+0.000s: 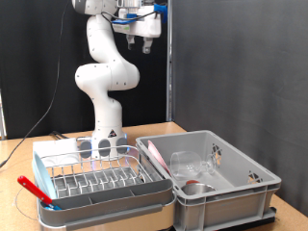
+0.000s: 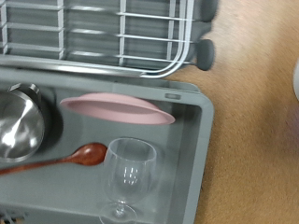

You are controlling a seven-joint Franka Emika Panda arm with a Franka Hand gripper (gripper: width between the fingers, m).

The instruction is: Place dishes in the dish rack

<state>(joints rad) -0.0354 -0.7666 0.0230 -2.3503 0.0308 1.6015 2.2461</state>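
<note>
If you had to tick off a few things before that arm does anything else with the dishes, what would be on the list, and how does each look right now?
1. Gripper high above the table, away from everything: ok.
2. Fingers holding nothing: ok.
3. Dish rack has free prongs: ok.
4. Clear glass out in the open for grasping, lying in the grey crate: ok.
5. Spoon and steel bowl already racked: not ok, both are in the crate.
6. Pink plate racked: not ok.

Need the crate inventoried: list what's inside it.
Inside the crate: steel bowl, spoon, glass, pink plate. Anything beneath the plate is hidden.
</note>
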